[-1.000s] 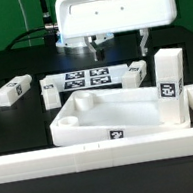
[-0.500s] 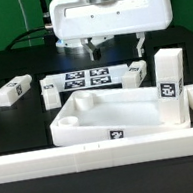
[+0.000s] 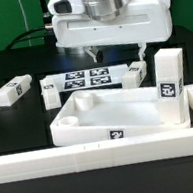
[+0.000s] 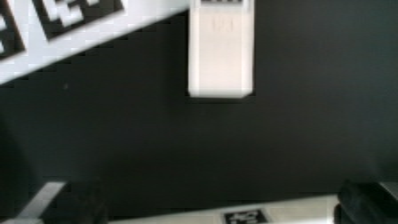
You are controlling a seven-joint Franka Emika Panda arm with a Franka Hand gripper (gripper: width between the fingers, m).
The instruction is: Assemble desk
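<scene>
Gripper [image 3: 120, 52] hangs above the black table [image 3: 8, 63], in front of the marker board [image 3: 89, 81]. We note its fingers [image 3: 98, 54] spread wide, with nothing between them and nothing held.

Tabletop [image 3: 116, 134] lies near the front, rim up. A round socket [image 3: 82, 105] shows in its far corner on the exterior view's left. The marker board lies just behind the tabletop.

- First leg block [image 3: 13, 90]: on its side, well off to the exterior view's left.
- Second leg block [image 3: 50, 94]: just beside the board's left edge.
- Third leg block [image 3: 134, 74]: just beside the board's right edge.
- Fourth leg block [image 3: 170, 85]: upright at the tabletop's right side. We cannot tell whether the two touch.

A long border bar [image 3: 94, 156] runs along the front, close to the tabletop.

In the wrist view we see the fingertips [image 4: 39, 203] dark and blurred, far apart, with a white tagged edge and some table between them. One leg block [image 4: 221, 50] lies beyond them, near a corner of the marker board [image 4: 54, 20]. We cannot tell which leg it is.
</scene>
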